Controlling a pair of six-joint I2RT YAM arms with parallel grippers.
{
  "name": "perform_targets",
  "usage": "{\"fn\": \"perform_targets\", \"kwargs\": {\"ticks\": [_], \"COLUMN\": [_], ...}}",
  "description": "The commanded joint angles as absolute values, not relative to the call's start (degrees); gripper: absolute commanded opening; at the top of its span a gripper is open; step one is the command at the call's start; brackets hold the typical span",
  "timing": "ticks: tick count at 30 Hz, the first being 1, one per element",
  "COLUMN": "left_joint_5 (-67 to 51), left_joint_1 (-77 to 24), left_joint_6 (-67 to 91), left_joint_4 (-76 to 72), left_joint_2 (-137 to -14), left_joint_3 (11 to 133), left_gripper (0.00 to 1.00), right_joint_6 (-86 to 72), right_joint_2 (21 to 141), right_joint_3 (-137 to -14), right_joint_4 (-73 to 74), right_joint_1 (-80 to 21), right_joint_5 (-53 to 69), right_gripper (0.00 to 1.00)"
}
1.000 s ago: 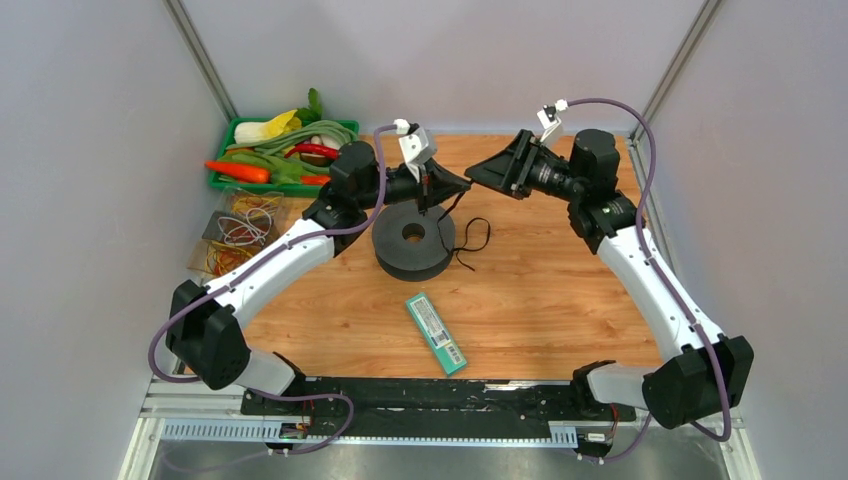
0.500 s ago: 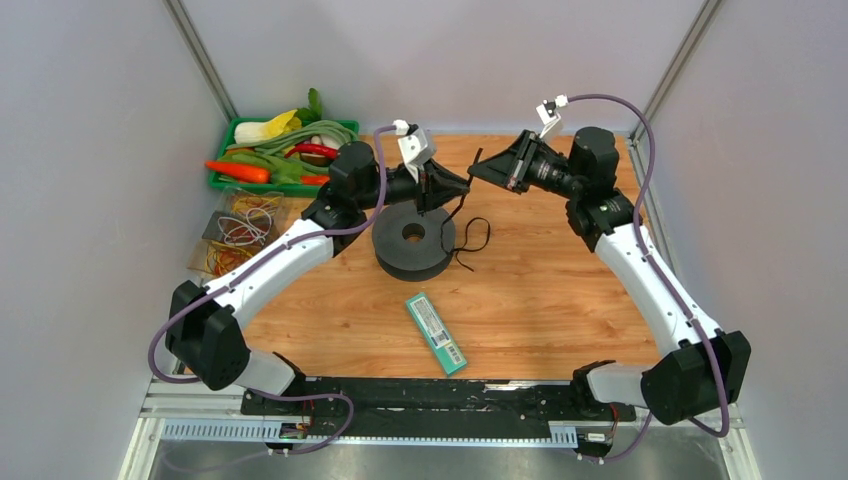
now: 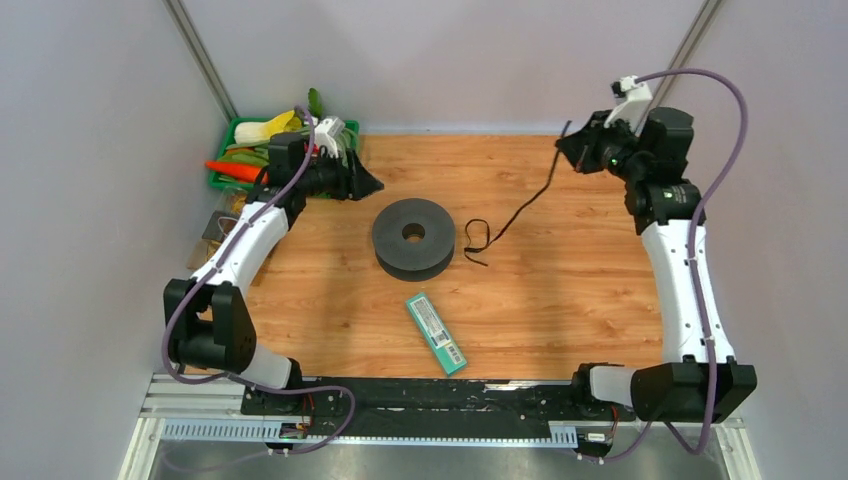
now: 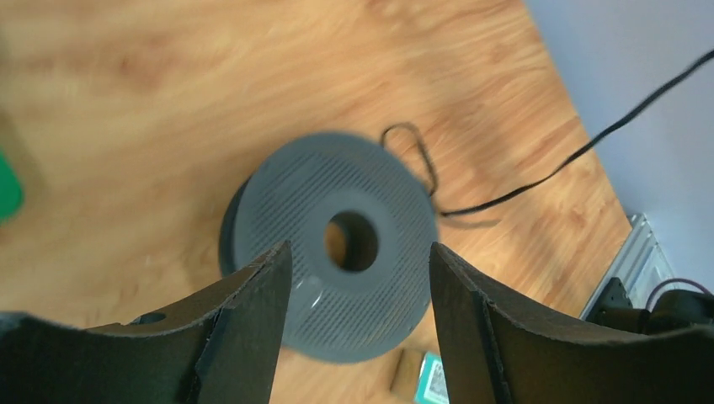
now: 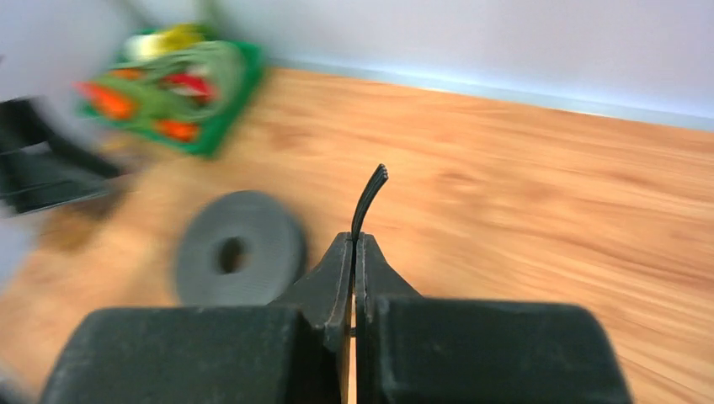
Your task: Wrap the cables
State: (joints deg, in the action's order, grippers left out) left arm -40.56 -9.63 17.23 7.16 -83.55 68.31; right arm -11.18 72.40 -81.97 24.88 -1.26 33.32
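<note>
The right hand [image 3: 574,150], clamped on the cable [image 3: 520,205] end, should hold light tension while the left hand [image 3: 362,183], its fingers apart, steadies the spool [image 3: 413,238].

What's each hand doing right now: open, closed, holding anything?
Left hand: open, holding nothing.
Right hand: closed on the end of the black cable.
</note>
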Motion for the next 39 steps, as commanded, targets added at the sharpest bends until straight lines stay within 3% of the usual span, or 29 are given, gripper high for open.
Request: {"fn": "perform_targets", "kwargs": {"ticks": [1,7,16,23,27,29,33,39], "left_joint_5": [-37.19,-36.64,-46.56,-50.97,-52.03,-52.82,-54.23,-50.11], "left_joint_1": [-6.95,-6.24,-6.33,-9.31,-9.76,-10.02,-13.17,-24.68], "left_joint_6": [19.07,18.72,24.07,25.06,25.40,24.35,14.89,-17.71], "left_joint_4": [17.48,17.59,5.04,-1.76,-3.69,-3.95,3.39,27.66], "left_joint_2": [-87.18,-94.56,-103.79,-107.75,-106.79,-105.13,-99.86,-94.58], "left_joint_3": [65.13,63.55,63.02,64.07,66.00,67.40,72.93,81.73], "left_gripper": [0.69,0.70,0.68,0.48,0.14,0.01,0.00,0.00], "right_joint_6": [8.95,11.69,9.41,7.91,7.73,8.17,9.66,11.95], "right_joint_2": [70.66,72.69,69.87,70.84,70.93,70.93,71.37,72.86], "right_joint_3": [-85.43,-89.30,-84.99,-84.29,-83.85,-83.67,-84.20,-86.39], "right_joint_4": [29.63,28.48,29.09,30.67,31.38,31.73,33.22,38.05], "right_joint_1": [6.48,16.60,16.88,16.87,16.88,16.96,16.87,16.88], "right_joint_5": [14.36,10.98,19.16,23.64,26.89,28.47,33.21,40.42], "right_gripper": [0.00,0.00,0.00,0.00,0.00,0.00,0.00,0.00]}}
